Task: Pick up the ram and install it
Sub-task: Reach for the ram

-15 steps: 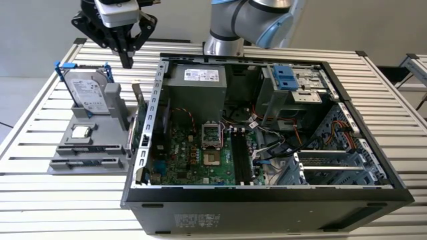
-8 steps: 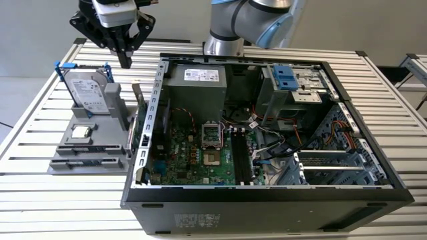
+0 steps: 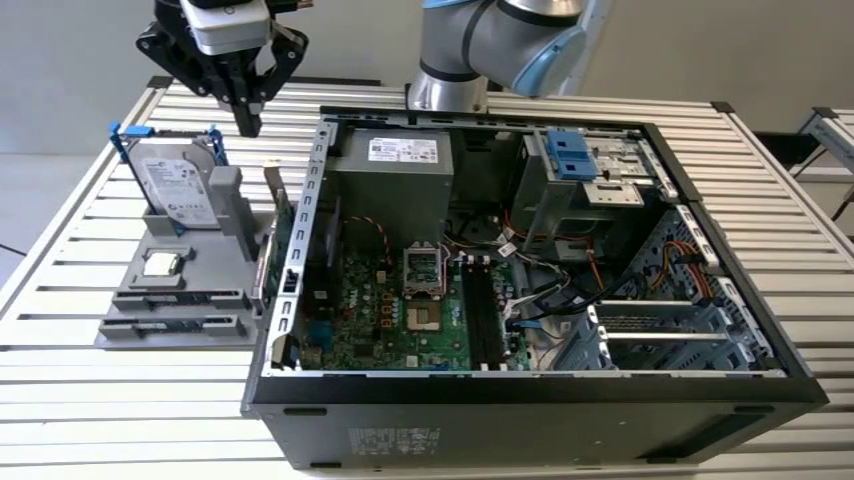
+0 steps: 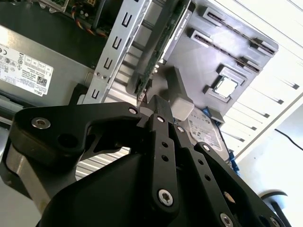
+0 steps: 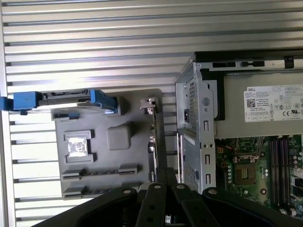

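The slatted desk [image 3: 80, 400] carried the open case [image 3: 534, 400] on the right and a gray fixture [image 3: 160, 340] on the left. The gripper [image 3: 250, 122] hung above the fixture's far end, fingers clenched on nothing. The ram [image 3: 178, 297] seemed to be the thin dark strip seated on edge in a near holder, though that was uncertain. Its long axis ran left to right. It likely handled light, stiff and fragile, best pinched across its flat faces mid-length, clear of the contacts.

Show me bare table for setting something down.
Free: white slatted table near-side of the grey parts holder and at its exterior view's left. Crowded: between holder and black computer case, where a green card stands.
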Available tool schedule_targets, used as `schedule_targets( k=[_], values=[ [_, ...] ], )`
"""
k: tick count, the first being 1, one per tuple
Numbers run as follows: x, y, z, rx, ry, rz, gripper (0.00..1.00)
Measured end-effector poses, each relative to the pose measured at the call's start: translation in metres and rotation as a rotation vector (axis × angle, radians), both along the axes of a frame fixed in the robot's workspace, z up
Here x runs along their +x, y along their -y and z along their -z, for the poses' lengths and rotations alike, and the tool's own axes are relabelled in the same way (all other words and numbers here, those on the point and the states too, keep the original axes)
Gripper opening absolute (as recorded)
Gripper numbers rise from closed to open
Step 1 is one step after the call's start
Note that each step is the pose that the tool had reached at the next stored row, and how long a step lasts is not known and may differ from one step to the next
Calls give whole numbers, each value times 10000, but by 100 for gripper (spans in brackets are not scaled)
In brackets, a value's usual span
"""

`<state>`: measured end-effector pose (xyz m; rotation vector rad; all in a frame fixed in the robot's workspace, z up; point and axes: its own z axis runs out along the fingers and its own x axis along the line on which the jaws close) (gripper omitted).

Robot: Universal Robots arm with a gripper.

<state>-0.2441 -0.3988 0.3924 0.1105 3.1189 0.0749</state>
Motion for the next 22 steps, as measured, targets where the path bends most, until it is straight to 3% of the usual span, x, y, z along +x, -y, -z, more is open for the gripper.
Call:
schedule_targets(
  k=[9, 22],
  values=[
    [-31, 0, 1, 1, 1, 1, 0],
    [-225, 0, 2, 0, 0, 1, 0]
  ],
)
